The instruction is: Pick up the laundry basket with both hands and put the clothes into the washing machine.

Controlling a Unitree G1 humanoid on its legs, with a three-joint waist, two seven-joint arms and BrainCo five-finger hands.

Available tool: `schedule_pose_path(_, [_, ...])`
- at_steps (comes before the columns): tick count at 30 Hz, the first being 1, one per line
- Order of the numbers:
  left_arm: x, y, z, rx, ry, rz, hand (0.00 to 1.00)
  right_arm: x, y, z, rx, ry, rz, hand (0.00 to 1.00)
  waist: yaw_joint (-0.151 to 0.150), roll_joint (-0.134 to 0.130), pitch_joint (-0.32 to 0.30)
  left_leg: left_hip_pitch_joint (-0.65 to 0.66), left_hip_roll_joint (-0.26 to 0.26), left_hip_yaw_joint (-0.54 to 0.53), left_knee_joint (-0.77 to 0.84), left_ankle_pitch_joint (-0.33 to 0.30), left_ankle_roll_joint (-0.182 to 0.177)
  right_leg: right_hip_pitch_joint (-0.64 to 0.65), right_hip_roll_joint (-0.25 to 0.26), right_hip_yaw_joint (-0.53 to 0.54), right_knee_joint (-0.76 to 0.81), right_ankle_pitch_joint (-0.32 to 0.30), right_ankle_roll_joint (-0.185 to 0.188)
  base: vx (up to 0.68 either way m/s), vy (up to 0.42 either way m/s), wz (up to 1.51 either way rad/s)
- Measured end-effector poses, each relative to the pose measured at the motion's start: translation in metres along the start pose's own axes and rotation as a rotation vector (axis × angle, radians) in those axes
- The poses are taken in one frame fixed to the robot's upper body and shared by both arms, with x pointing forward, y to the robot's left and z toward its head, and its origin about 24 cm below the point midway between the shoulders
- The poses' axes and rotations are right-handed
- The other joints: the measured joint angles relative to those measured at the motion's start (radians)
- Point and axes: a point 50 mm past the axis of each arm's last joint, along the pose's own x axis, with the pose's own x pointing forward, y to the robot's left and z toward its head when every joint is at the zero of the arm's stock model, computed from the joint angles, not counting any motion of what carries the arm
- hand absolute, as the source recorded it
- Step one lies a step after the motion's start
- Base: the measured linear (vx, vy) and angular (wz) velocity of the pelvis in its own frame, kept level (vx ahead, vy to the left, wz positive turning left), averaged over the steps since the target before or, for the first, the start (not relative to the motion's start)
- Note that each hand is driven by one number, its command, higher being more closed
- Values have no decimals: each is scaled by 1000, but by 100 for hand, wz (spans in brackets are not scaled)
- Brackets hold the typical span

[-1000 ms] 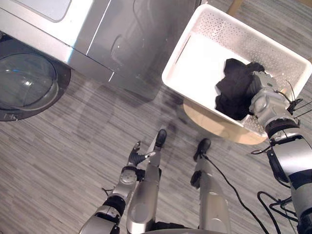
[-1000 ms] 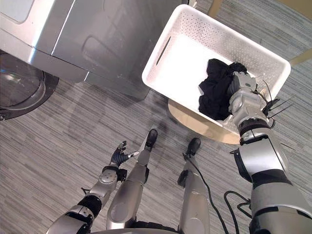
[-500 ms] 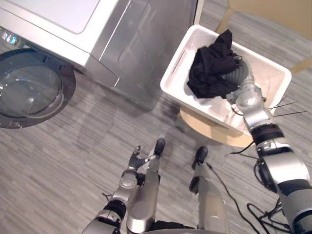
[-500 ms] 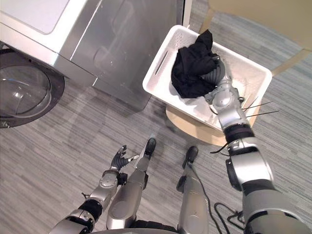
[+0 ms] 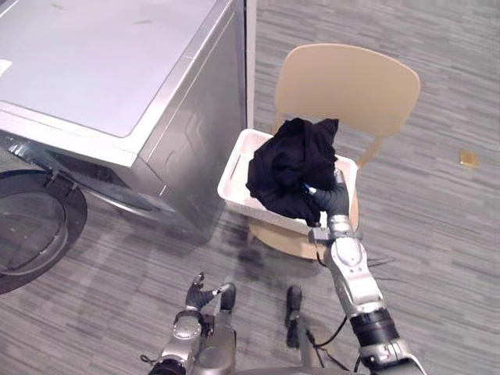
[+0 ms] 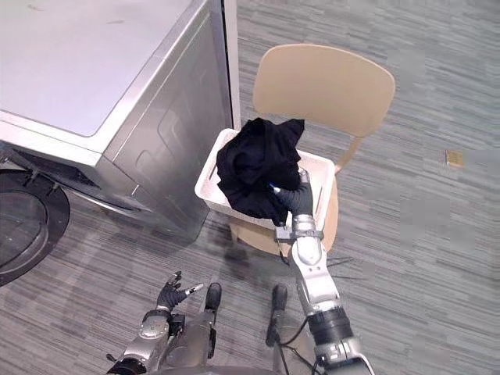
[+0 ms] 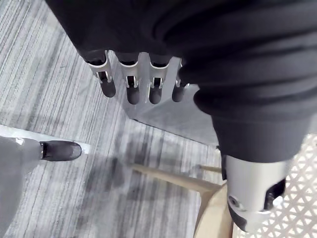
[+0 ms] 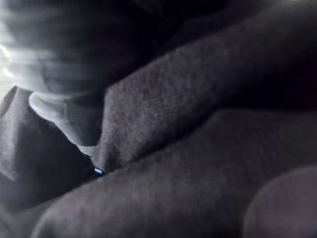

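Observation:
A bundle of black clothes (image 5: 289,164) hangs above the white perforated laundry basket (image 5: 233,170), which rests on the seat of a pale wooden chair (image 5: 351,86). My right hand (image 5: 331,200) holds the bundle from its right side, fingers buried in the cloth; dark cloth (image 8: 198,148) presses against that hand in the right wrist view. The silver washing machine (image 5: 117,78) stands to the basket's left, its round door (image 5: 31,234) swung open at the far left. My left hand (image 5: 195,289) hangs low over the floor, fingers (image 7: 132,89) straight and holding nothing.
The basket sits a little apart from the washing machine's side panel. Grey wood-look floor spreads around the chair, with a small tan piece (image 5: 469,158) lying on it at the right. Open floor lies between the chair and the machine's door.
My right hand has lifted the black clothes from the basket's floor to above its rim. The camera has tilted up, so the chair back and machine top now show.

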Motion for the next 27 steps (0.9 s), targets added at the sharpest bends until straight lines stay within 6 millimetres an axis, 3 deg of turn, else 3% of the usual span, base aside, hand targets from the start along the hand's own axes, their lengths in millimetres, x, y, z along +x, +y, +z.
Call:
schedule_pose_path(1, [0,4,4,-2,-22,12,0,-4,0,-1,-1,4,1,100,3,-11,-7,-23,-10,-33,18,2,-5,14,0,31,37,-50,20,-147,-449,125])
schedule_pose_path(2, [-2,9,10,-12,-62,28,0,-5,3,-2,-12,8,27,100,7,-23,-14,-55,-23,-75,26,16,-27,26,8,70,19,-115,16,-133,-356,98])
schedule_pose_path(3, [-4,9,12,-21,-79,32,0,-5,5,-3,-20,8,41,100,9,-21,-15,-65,-24,-90,20,28,-43,30,10,66,4,-138,6,-196,-365,74])
schedule_pose_path(4, [-8,8,14,-38,-106,34,0,-3,7,-4,-47,10,65,100,23,4,-15,-76,-8,-108,7,48,-66,33,35,53,-19,-156,-25,-263,-239,46])
schedule_pose_path(5, [-14,-2,16,-55,-129,10,0,-6,4,-10,-72,33,69,100,31,40,-27,-103,17,-124,9,57,-57,27,59,15,-30,-151,-33,-310,-269,47])
schedule_pose_path(7, [-23,-16,21,-64,-172,-26,0,-8,-3,-14,-104,53,65,100,31,74,-38,-127,29,-150,2,32,-37,12,75,-35,-26,-146,-49,-238,-151,58])
schedule_pose_path(8, [-29,-26,29,-64,-216,-64,0,-8,-9,-15,-140,55,64,100,33,90,-39,-128,46,-141,-35,-15,-6,13,86,-58,-48,-129,-71,-251,-104,76])
schedule_pose_path(9, [-34,-35,42,-75,-277,-97,0,-5,-11,-16,-164,55,59,100,34,91,-41,-144,51,-53,-57,-62,30,14,59,-91,-106,-83,-92,-213,-80,75])
schedule_pose_path(11, [-38,-44,65,-91,-380,-137,0,-1,-17,-19,-203,64,55,100,26,88,-43,-152,1,69,-12,-22,3,5,2,-130,-138,-44,-80,-97,-12,89])
schedule_pose_path(12, [-44,-45,85,-108,-480,-162,0,-1,-22,-23,-218,82,42,100,24,93,-47,-122,-24,134,70,-17,10,-6,-29,-147,-140,-33,-75,-57,5,78])
schedule_pose_path(15, [-53,-46,123,-100,-681,-197,0,0,-20,-26,-228,99,70,100,6,103,-54,-41,-13,188,108,-72,7,-1,-53,-187,-168,-7,-52,-46,48,50])
schedule_pose_path(17, [-55,-50,134,-58,-740,-236,0,1,-12,-26,-208,98,116,100,4,107,-56,7,-8,187,39,-71,7,32,-40,-187,-212,23,-33,-29,91,5])
schedule_pose_path(22, [-61,-72,158,98,-861,-377,0,-5,13,-30,-91,130,256,100,0,74,-98,67,-41,179,-34,-41,39,138,-47,-209,-360,108,8,-18,123,12])
schedule_pose_path(27, [-63,-78,170,172,-919,-407,0,-4,31,-27,-15,130,353,100,-9,70,-131,106,-52,188,-83,-16,48,177,-43,-198,-426,151,16,4,41,-6])
